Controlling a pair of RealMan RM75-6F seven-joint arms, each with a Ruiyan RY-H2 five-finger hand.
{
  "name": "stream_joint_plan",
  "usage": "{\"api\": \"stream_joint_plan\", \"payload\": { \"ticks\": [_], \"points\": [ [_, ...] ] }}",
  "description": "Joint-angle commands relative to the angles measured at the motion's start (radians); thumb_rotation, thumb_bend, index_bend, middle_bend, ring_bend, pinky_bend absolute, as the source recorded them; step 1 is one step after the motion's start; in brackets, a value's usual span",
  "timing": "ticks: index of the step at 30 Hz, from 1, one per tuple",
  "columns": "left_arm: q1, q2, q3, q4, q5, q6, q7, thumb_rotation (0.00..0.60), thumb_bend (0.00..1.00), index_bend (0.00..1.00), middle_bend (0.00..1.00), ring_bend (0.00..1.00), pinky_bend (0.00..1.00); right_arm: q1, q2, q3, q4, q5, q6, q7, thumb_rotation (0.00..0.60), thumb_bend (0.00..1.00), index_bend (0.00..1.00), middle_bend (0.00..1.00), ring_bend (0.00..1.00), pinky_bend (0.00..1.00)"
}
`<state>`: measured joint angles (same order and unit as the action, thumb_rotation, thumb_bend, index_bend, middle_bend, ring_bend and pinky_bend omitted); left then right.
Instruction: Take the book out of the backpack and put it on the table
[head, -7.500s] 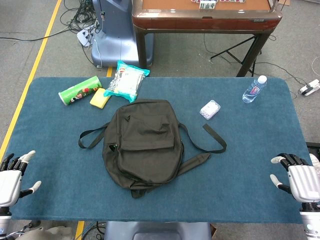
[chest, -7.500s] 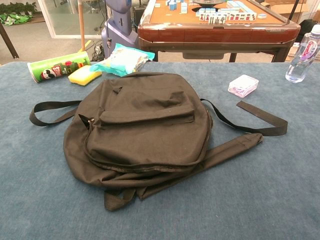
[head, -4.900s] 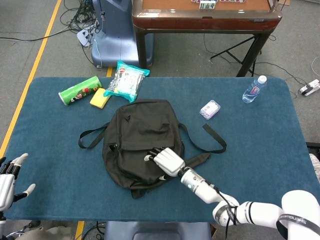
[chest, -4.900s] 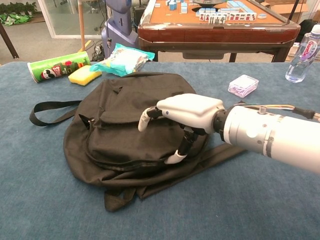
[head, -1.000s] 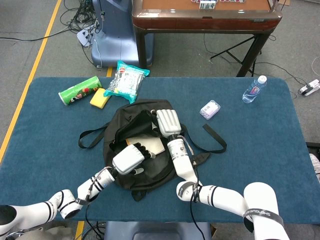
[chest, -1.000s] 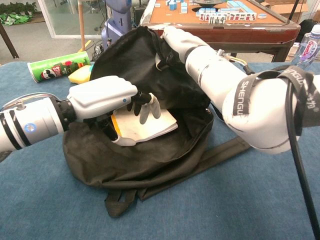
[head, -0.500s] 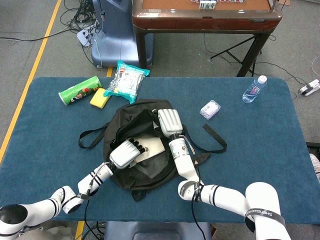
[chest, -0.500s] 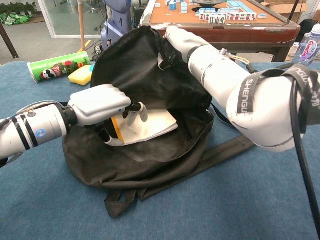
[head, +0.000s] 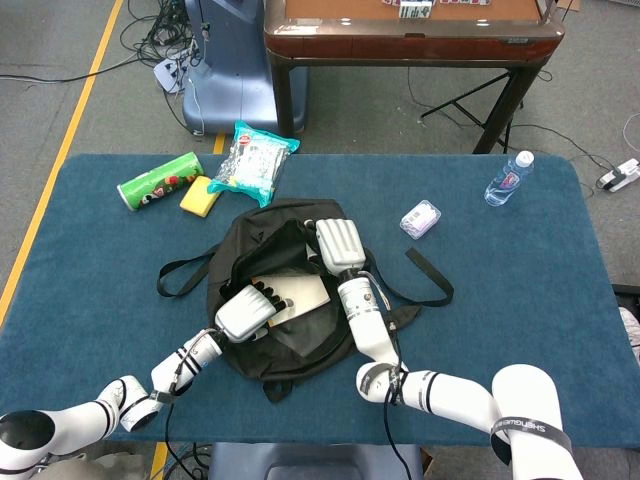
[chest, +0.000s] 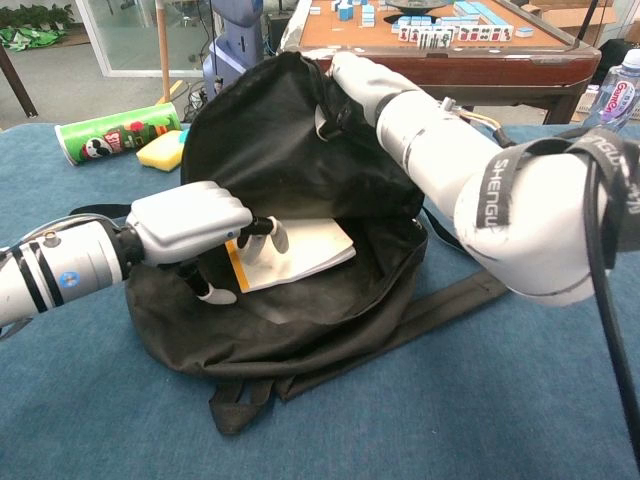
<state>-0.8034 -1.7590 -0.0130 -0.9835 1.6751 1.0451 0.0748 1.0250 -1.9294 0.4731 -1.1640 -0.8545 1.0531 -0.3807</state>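
The black fabric backpack lies on the blue felt table, its soft flap lifted by the right hand, whose fingers grip the cloth edge. Inside lies the book, flat, with a white cover and an orange spine. The left hand curls over its near corner, not yet pinching it, the thumb still clear of the book.
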Motion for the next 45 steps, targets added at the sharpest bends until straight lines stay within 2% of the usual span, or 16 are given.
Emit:
{"api": "stream_joint_plan", "payload": {
  "ticks": [1,13,19,24,32,36,39,45],
  "points": [
    [-0.005,-0.014,-0.007,0.013,-0.012,-0.009,-0.002,0.6,0.2,0.35,0.48,0.41,0.42,-0.055,0.029,-0.041,-0.062,-0.038,0.03,0.02,0.6,0.64,0.7,0.51,0.43,0.59],
    [-0.016,-0.076,-0.045,0.072,-0.07,-0.017,-0.005,0.6,0.2,0.36,0.48,0.42,0.42,-0.07,0.047,-0.046,-0.077,-0.058,0.023,0.032,0.6,0.64,0.7,0.51,0.43,0.59],
    [-0.024,-0.107,-0.072,0.099,-0.105,-0.02,-0.017,0.6,0.21,0.4,0.48,0.43,0.42,-0.072,0.047,-0.041,-0.078,-0.054,0.023,0.027,0.6,0.64,0.7,0.51,0.43,0.59],
    [-0.022,-0.132,-0.083,0.126,-0.112,0.009,-0.034,0.6,0.37,0.46,0.5,0.49,0.43,-0.074,0.051,-0.036,-0.083,-0.049,0.025,0.022,0.6,0.64,0.7,0.51,0.43,0.59],
    [0.001,-0.18,-0.112,0.165,-0.133,0.094,-0.103,0.6,0.55,0.6,0.66,0.6,0.47,-0.071,0.059,-0.017,-0.081,-0.038,0.026,0.02,0.6,0.64,0.7,0.51,0.43,0.59],
    [0.014,-0.167,-0.103,0.148,-0.113,0.147,-0.14,0.6,0.59,0.67,0.73,0.63,0.48,-0.075,0.064,-0.009,-0.082,-0.029,0.03,0.023,0.6,0.64,0.7,0.51,0.43,0.59],
    [0.024,-0.15,-0.094,0.127,-0.099,0.177,-0.157,0.6,0.59,0.68,0.75,0.63,0.48,-0.075,0.066,-0.007,-0.08,-0.027,0.028,0.024,0.6,0.64,0.7,0.51,0.43,0.59],
    [0.079,-0.039,-0.073,-0.015,-0.045,0.32,-0.201,0.6,0.59,0.7,0.76,0.64,0.49,-0.082,0.071,-0.015,-0.08,-0.027,0.023,0.031,0.6,0.64,0.7,0.51,0.43,0.59]
  ]
}}
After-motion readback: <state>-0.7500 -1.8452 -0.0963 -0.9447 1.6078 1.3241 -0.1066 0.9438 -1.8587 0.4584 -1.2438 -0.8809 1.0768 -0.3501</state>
